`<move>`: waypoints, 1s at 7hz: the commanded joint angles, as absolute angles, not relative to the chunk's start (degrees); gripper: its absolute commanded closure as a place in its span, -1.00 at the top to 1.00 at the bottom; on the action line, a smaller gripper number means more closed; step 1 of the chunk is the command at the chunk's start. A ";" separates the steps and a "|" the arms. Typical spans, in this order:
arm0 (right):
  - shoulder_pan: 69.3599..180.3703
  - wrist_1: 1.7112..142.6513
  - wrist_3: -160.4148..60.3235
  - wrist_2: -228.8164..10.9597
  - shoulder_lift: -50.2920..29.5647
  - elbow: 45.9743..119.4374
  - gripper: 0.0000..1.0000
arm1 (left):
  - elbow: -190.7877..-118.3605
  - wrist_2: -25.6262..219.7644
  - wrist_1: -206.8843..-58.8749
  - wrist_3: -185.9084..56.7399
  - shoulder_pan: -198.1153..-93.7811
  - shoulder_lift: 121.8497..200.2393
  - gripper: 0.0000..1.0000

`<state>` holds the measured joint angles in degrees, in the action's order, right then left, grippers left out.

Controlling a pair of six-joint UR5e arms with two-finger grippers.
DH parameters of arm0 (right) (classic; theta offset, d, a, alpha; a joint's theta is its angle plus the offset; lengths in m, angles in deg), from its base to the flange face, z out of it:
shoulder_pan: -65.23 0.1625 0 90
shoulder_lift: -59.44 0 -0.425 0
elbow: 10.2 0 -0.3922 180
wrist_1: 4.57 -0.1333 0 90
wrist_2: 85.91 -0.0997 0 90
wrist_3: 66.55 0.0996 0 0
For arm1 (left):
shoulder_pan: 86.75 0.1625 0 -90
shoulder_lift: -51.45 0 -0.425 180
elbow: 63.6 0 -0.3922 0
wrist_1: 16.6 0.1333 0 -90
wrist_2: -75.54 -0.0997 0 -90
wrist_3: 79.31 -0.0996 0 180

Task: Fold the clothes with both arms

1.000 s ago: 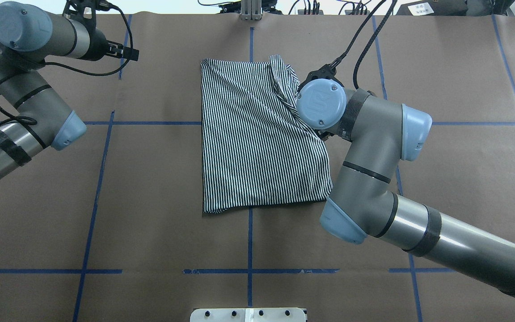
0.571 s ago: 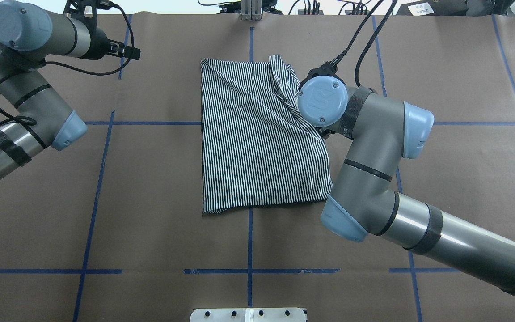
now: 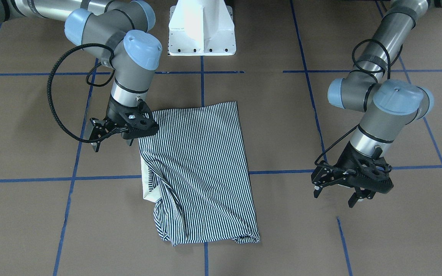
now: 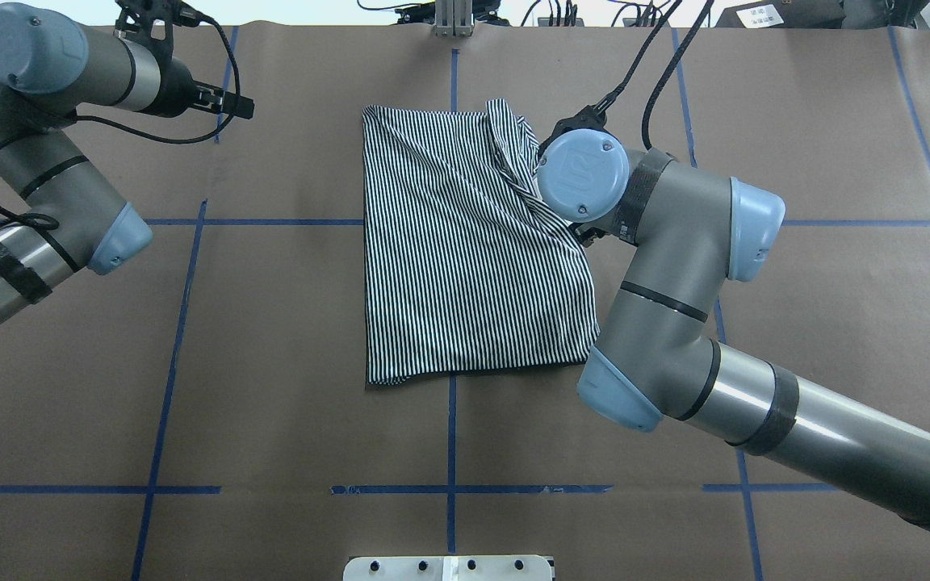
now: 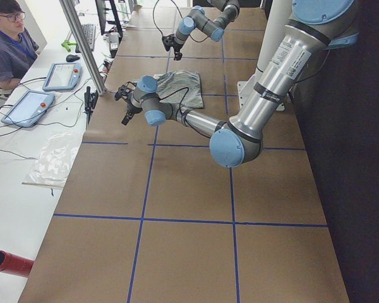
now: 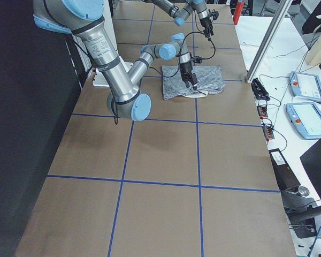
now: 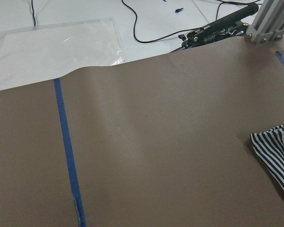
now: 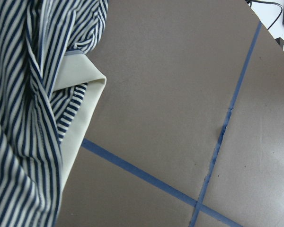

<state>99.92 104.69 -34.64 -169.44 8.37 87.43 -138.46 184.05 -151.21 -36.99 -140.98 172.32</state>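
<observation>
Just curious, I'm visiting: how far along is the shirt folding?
Done: the navy-and-white striped polo shirt lies folded into a rough rectangle. In hand: nothing; the right gripper hangs open at its edge, the left gripper open, well away. Left: its white collar pokes out and that end is rumpled, so probably more folding.

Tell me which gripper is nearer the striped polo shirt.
Right. The right gripper hangs at the polo shirt's edge on the collar side. The left gripper is well clear of it, over bare table off the opposite edge.
</observation>
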 commanded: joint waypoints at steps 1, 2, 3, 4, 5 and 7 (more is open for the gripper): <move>99.95 103.81 -33.68 -171.07 11.44 87.01 1.00 | -138.14 184.34 -150.90 -36.69 -140.89 171.51 1.00; 99.86 100.85 -33.50 -171.07 13.20 83.87 1.00 | -138.05 184.34 -150.90 -36.69 -140.81 171.60 1.00; 99.86 96.73 -33.41 -171.07 17.56 76.27 1.00 | -138.22 184.43 -150.90 -36.51 -140.81 171.60 1.00; 99.95 93.73 -32.54 -170.99 22.57 68.54 0.97 | -138.31 184.52 -150.98 -33.47 -140.72 171.60 1.00; 99.95 90.30 -31.05 -170.90 26.18 61.94 0.91 | -138.40 184.52 -150.99 -32.22 -139.85 171.68 1.00; 101.17 88.34 -34.09 -170.63 26.84 58.10 0.60 | -138.40 184.43 -151.60 -31.24 -139.05 171.60 1.00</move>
